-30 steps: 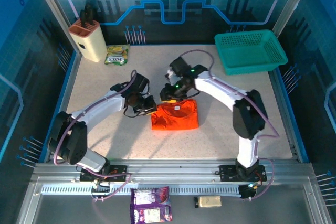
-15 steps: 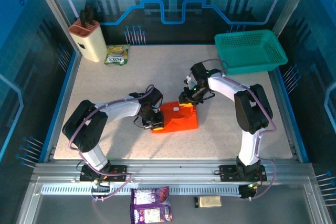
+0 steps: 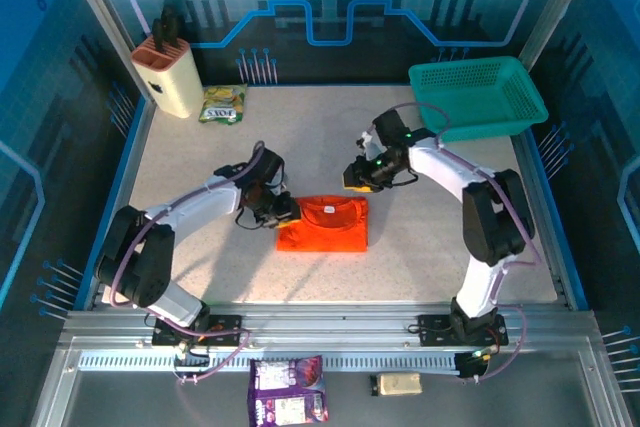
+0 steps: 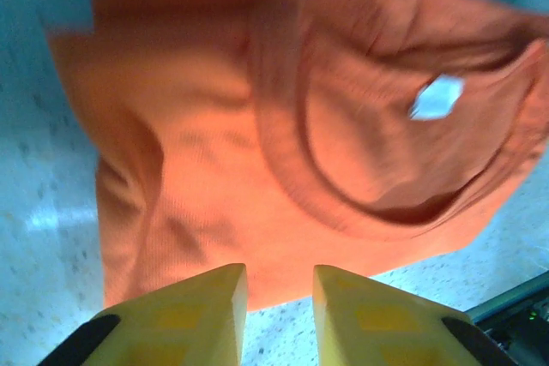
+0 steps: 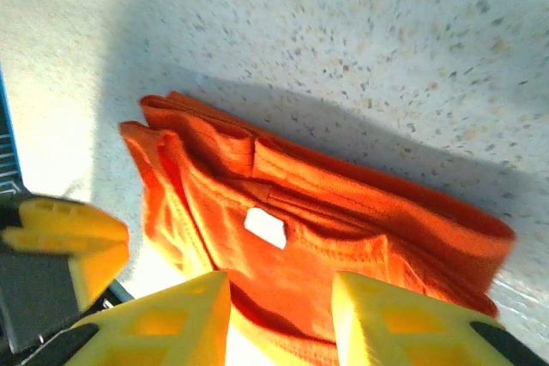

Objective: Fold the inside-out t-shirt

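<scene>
Change in the cloth: half a second ago the inside-out t-shirt (image 3: pixel 322 225) lay skewed, with one side bunched up under my claws. Now it lies flat and squarer, shifted a little to my left.
Change in my left claw: my left claw (image 3: pixel 283 213) has backed off the shirt's left edge.
Change in my right claw: my right claw (image 3: pixel 357 176) has drawn away from the far right corner.
Left claw state: the fingers (image 4: pixel 184 315) stand apart with nothing between them. The shirt's edge is just ahead of the tips.
Right claw state: the fingers are apart and empty. The shirt lies ahead of the tips, just beside them.
Shirt's place: on the surface (image 3: pixel 200 162), between my two claws, immediately right of the left one and on the near side of the right one.
Shirt's shape: a folded rectangle with stacked layers along one edge and the curved neckline on top.
Shirt's material: soft bright orange knit, creased, with a thicker collar band and a small white tag (image 5: pixel 264 227) inside the neck.
Surface texture: pale, hard and finely speckled.
Finger make: blocky yellow pieces with flat inner faces.
</scene>
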Tool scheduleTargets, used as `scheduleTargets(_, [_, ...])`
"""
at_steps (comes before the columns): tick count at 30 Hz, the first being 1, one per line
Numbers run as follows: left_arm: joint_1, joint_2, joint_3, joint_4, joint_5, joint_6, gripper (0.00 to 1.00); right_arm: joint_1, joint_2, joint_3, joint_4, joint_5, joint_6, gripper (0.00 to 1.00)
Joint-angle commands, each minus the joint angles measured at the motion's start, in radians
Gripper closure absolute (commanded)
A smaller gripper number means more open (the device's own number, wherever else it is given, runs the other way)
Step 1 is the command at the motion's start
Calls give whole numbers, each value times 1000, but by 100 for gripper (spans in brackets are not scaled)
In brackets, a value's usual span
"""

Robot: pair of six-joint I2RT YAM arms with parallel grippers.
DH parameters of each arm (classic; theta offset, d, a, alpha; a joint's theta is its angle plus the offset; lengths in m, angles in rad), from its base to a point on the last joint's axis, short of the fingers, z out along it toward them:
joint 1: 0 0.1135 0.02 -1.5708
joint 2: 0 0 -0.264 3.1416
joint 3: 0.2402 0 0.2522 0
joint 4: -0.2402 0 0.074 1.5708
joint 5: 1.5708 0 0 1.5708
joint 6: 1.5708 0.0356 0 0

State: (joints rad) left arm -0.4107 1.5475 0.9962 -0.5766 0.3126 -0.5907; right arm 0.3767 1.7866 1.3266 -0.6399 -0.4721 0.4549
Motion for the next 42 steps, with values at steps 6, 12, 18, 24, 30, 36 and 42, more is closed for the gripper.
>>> scheduleTargets(6, [141, 108, 96, 27, 140, 166, 63, -88, -73, -127, 2, 26, -119, 60])
scheduleTargets(12, [181, 186, 138, -35, 71, 243, 61, -97, -80, -201, 53, 68, -150, 61])
scheduleTargets(18, [204, 216, 121, 3, 109, 247, 59, -98, -30, -223, 111, 23, -155, 59])
scheduleTargets(24, [210, 247, 125, 34, 161, 246, 62, -98, 18, -228, 167, -68, -141, 57])
scheduleTargets(30, [210, 269, 125, 35, 169, 244, 64, -98, 48, -233, 195, -114, -122, 57])
scheduleTargets(36, [209, 262, 117, 35, 169, 235, 71, -96, 58, -231, 186, -123, -122, 71])
scheduleTargets(42, [210, 215, 116, 37, 166, 211, 94, -90, 2, -235, 176, -132, -100, 100])
